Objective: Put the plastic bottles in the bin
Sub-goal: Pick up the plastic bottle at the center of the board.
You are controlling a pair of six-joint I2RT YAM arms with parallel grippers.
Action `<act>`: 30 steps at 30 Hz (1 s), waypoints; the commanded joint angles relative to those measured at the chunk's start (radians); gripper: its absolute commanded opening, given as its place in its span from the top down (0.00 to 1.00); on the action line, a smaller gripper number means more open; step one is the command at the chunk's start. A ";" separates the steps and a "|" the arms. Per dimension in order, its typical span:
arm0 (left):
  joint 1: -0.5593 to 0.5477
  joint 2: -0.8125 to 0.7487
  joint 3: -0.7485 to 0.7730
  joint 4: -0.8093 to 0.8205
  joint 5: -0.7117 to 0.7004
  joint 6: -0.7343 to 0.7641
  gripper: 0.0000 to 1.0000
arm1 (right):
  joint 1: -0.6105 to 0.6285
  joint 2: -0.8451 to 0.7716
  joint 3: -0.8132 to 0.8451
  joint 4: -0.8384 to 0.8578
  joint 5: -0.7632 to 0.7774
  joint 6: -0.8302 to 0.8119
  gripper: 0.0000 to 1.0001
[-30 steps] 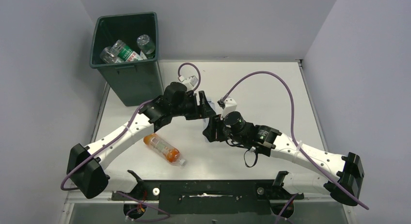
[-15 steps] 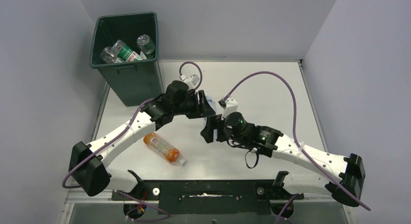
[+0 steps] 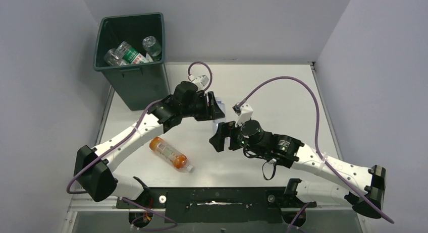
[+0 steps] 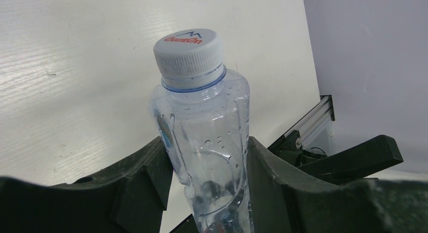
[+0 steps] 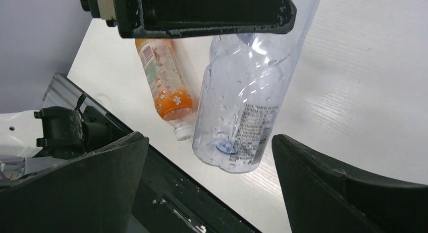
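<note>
Left tool (image 4: pixel 207 168) clamps the clear bottle (image 4: pixel 200 109) — right tool (image 5: pixel 212 165) spread wide.

clear bottle (image 4: pixel 204 137) base cut off, overhead mostly hidden by left tool (image 3: pixel 216 107)

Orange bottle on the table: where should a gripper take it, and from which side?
Probably across its labelled middle, from above, fingers straddling the long axis. The orange bottle lies flat on its side, cap toward the near side, with both flanks free.

White cap (image 4: pixel 190 51) of clear bottle (image 4: pixel 212 152): red wordmark, apparently "Ganten", with a blue peak outline at its 12 o'clock. Orange bottle (image 5: pixel 164 76) label: barcode, print illegible.
</note>
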 commanded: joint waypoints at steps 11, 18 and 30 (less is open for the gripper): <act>0.021 0.002 0.100 -0.011 -0.024 0.037 0.59 | 0.012 -0.127 -0.005 -0.049 0.091 0.055 0.02; 0.040 -0.008 0.122 -0.035 -0.027 0.049 0.59 | 0.011 -0.151 -0.022 -0.061 0.104 0.068 0.02; 0.142 -0.010 0.282 -0.127 0.008 0.099 0.59 | 0.011 -0.194 -0.062 -0.072 0.116 0.097 0.02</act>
